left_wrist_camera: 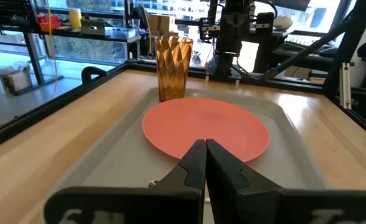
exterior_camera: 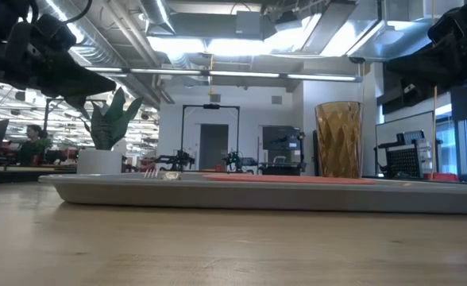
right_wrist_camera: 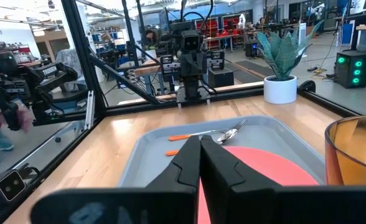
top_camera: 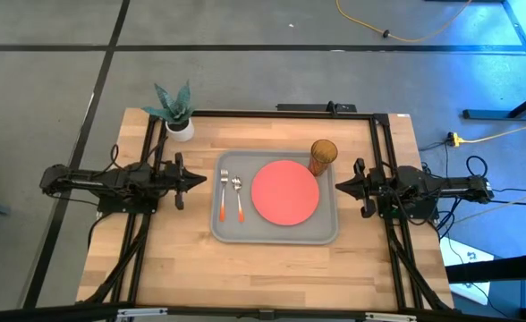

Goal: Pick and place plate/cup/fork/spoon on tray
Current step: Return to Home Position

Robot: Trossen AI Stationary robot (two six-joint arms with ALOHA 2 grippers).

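The grey tray [top_camera: 326, 234] lies in the middle of the table. On it rest the coral-red plate [top_camera: 284, 191], the amber cup [top_camera: 323, 156] upright at the tray's far right corner, and the fork [top_camera: 223, 193] and spoon [top_camera: 238, 197] side by side at the tray's left. My left gripper [top_camera: 202, 179] is shut and empty, left of the tray. My right gripper [top_camera: 339, 186] is shut and empty, right of the tray. In the left wrist view the plate [left_wrist_camera: 205, 129] and cup [left_wrist_camera: 172, 60] show ahead of the shut fingers.
A white pot with a green plant [top_camera: 177, 113] stands at the table's far left, beyond my left arm. Dark frame rails run along the table's left, right and far sides. Bare wood lies between the tray and the near edge.
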